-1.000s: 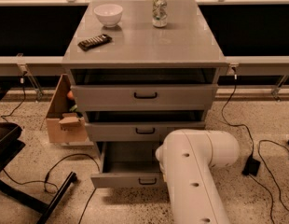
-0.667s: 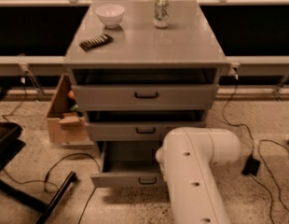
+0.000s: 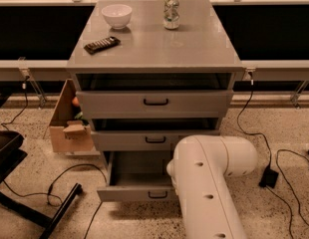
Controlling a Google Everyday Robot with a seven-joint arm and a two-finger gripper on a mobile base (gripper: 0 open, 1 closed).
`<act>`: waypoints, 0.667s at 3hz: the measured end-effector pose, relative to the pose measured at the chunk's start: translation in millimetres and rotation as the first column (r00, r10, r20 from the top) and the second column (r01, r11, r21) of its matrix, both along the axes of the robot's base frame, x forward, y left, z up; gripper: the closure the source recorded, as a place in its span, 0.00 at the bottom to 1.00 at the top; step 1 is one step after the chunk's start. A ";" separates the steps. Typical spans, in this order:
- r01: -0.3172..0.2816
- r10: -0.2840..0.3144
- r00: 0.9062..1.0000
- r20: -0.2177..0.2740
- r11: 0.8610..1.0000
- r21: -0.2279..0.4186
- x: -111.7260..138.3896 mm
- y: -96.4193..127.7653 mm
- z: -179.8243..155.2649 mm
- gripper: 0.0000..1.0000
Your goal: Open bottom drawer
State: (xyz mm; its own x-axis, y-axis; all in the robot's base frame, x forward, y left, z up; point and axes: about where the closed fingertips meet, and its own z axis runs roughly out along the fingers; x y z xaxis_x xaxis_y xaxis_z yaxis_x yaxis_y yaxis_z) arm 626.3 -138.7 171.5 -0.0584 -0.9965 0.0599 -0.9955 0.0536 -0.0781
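Nothing's really shifted in the last second: the bottom drawer (image 3: 134,193), flat matte grey with a little black loop handle (image 3: 158,194), sits pulled out at 6 o'clock. The gripper is hidden behind the smooth, rounded white arm (image 3: 209,178) at 5 o'clock, so can't tell about the jaws. Label on the can (image 3: 171,12) is unreadable.

Dim, warm light came from overhead, catching a faint sheen on the cabinet top (image 3: 194,44). The bottom drawer (image 3: 124,193) gaped dark inside and cast shadow on the floor (image 3: 274,128). Everything looked soft, slightly blurred. The pale arm (image 3: 209,183) hid the gripper.
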 end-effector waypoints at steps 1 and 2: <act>0.003 -0.003 1.000 0.001 1.000 -0.004 -4.0 0.1 0.5 1.00; 0.005 -0.005 1.000 0.002 1.000 -0.007 -8.2 0.2 0.4 1.00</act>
